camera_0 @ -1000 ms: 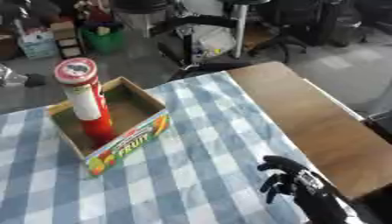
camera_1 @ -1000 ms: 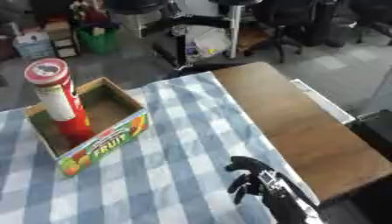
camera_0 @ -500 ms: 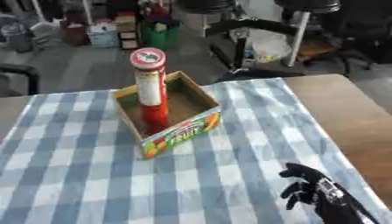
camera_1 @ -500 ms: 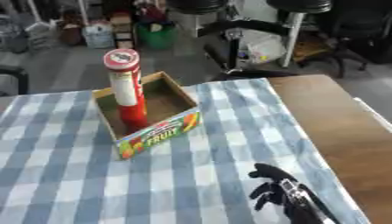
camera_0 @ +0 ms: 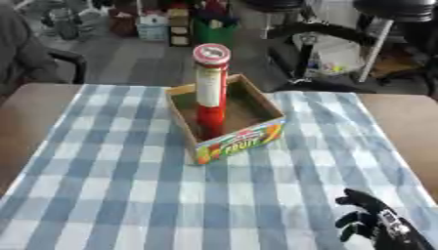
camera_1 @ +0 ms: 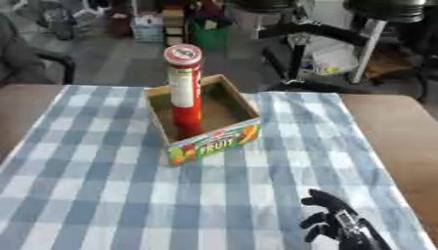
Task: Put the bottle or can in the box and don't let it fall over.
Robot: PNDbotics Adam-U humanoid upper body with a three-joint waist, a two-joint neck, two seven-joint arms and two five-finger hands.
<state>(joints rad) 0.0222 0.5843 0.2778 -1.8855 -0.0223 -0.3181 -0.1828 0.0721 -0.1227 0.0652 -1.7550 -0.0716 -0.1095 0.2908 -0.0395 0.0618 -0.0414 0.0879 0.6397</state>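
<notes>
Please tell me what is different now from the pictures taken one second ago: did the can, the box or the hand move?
The camera and the left hand have moved: the whole picture has swung, so the table now lies squarer. The can still stands upright in the box on the checked cloth. The right hand stays at the lower right, fingers curled, holding nothing. Nothing was taken hold of or let go.

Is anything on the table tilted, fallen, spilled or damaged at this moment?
Nothing stands out. The tall red and white can stands upright inside the open cardboard box with the fruit print, which sits flat on the blue and white checked cloth. The right hand is apart from it, near the lower right corner, fingers curled.
</notes>
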